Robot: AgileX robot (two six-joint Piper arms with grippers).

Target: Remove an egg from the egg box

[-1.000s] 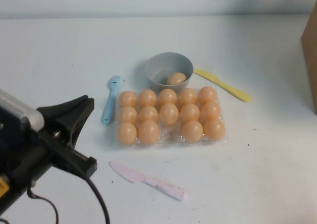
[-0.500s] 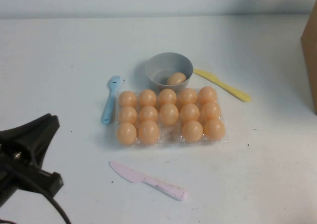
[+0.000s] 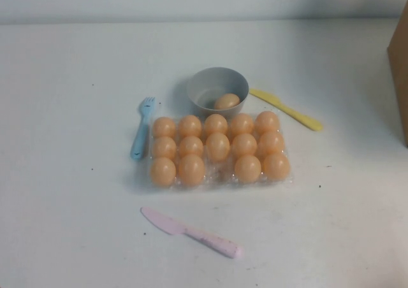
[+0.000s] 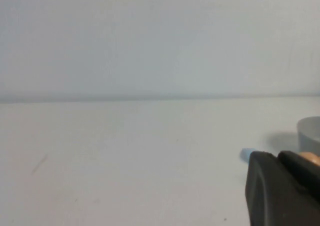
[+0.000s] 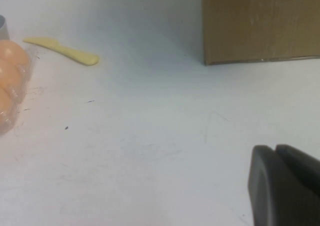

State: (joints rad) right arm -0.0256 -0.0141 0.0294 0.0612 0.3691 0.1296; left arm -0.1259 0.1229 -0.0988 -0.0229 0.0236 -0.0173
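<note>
Now our left arm, which filled the near-left corner of the high view 1 second ago and was half out of it 0.5 seconds ago, has left that view entirely. We read that as a retreat after the drop: 1 egg (image 3: pixel 226 101) already lies in the grey bowl (image 3: pixel 203 83), just behind the egg box (image 3: pixel 220 180), and the middle cup of the box's near row is bare while 14 eggs fill the rest. So we judge the task done, or nearly so.

Our left gripper (image 4: pixel 282 188) shows only as a dark edge in the left wrist view, high over the table (image 3: pixel 76 192), well left of the bowl; we cannot tell how its jaws stand. Our right gripper (image 5: pixel 285 186) is likewise a dark sliver in the right wrist view, parked near the cardboard box (image 5: pixel 260 23), right of the yellow knife (image 5: pixel 62 50); jaws unreadable, nothing visibly held.
</note>
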